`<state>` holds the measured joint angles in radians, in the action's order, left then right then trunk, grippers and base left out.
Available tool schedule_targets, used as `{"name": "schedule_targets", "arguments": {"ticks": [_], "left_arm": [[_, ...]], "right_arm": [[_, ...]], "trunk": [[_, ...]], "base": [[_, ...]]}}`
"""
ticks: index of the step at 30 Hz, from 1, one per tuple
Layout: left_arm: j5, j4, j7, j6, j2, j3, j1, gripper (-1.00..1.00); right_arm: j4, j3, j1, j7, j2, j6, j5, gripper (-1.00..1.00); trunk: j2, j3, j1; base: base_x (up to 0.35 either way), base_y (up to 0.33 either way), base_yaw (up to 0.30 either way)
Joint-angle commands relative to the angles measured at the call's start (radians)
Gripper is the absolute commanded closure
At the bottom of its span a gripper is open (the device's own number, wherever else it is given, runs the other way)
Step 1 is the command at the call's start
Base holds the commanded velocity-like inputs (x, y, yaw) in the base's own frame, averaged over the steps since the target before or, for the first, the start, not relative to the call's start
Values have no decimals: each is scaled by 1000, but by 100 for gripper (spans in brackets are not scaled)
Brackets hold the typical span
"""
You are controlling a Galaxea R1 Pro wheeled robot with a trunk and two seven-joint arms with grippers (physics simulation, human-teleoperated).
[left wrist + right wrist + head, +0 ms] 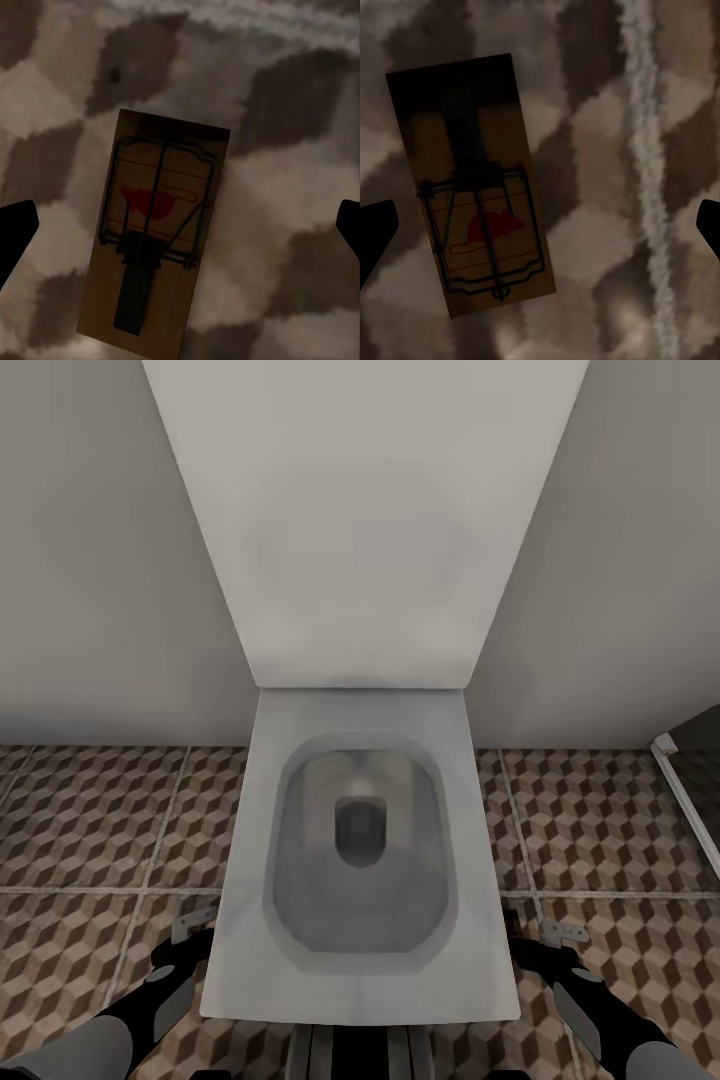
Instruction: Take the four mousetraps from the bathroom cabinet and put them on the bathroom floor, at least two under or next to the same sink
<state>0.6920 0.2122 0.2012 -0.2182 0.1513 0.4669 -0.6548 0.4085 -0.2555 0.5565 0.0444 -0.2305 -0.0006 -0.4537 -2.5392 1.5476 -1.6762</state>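
Note:
One mousetrap (154,232), a tan board with dark wire and a red spot, lies flat on the bathroom floor (90,830) between the wide-apart fingers of my open left gripper (181,229). A second mousetrap (472,187) lies flat on the cube-pattern tiles under my open right gripper (541,229), untouched by its fingers. In the head view the left gripper (190,932) hangs low at the toilet's left side and the right gripper (555,938) at its right side. The cabinet and the bathroom sink are out of view.
A white toilet (360,880) with its lid (365,520) raised against the wall stands straight ahead, between my two arms. A dark panel with a white frame edge (688,800) stands at the right. Tiled floor stretches on both sides of the toilet.

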Motion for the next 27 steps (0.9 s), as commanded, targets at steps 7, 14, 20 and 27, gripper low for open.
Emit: {"name": "schedule_targets", "arguments": {"ticks": [7,14,20,27], "left_arm": [[4,1,5,-3,1,9,0,-100],[1,6,2,-17,2,10,1,-100],[1,14,0,-33,5,11,2,-100],[1,23,-1,-43,5,11,3,-100]], "right_arm": [[1,-8,0,5,-1,0,-10,-100],[1,-8,0,5,-2,-1,-10,-100],[1,-8,0,5,-2,0,-10,-100],[1,-8,0,5,-1,-1,-9,-100]], "trunk": [[0,1,0],[0,1,0],[0,1,0],[0,1,0]], "base": [[0,0,0],[0,0,0],[0,0,0],[0,0,0]]}}
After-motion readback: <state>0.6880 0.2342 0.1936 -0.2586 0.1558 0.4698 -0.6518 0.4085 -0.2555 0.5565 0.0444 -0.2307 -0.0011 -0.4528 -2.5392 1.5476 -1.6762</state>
